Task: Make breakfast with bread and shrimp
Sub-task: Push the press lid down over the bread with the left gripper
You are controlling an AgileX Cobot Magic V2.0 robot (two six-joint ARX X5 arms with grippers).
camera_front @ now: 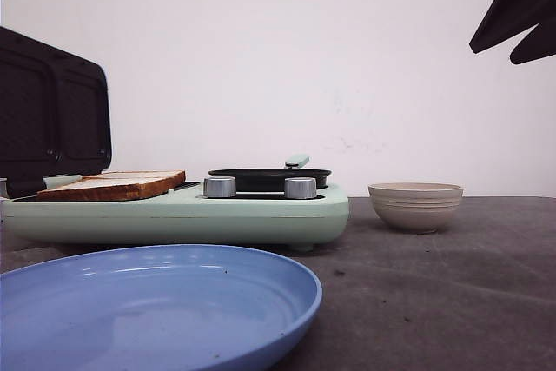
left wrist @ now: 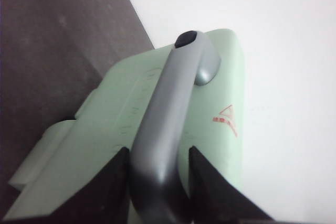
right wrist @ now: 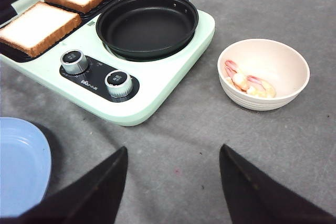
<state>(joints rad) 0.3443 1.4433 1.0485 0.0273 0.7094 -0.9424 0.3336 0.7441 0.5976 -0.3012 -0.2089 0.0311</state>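
Observation:
Two slices of bread (right wrist: 37, 27) lie side by side on the dark grill plate of the mint-green breakfast maker (right wrist: 157, 87); from the front they show as a toasted edge (camera_front: 113, 185). Pink shrimp (right wrist: 249, 83) lie in a beige bowl (right wrist: 294, 77) to the right of the maker. The maker's lid (camera_front: 52, 119) stands raised. My left gripper (left wrist: 157, 150) is shut on the lid's grey handle (left wrist: 173, 103), a finger on each side. My right gripper (right wrist: 173, 153) hangs open and empty high over the table, seen at the top right (camera_front: 521, 15) of the front view.
An empty black frying pan (right wrist: 147, 24) sits on the maker's right half, behind two silver knobs (right wrist: 118, 81). A blue plate (camera_front: 156, 301) lies on the grey table in front of the maker. The bowl (camera_front: 415, 206) stands apart from the maker.

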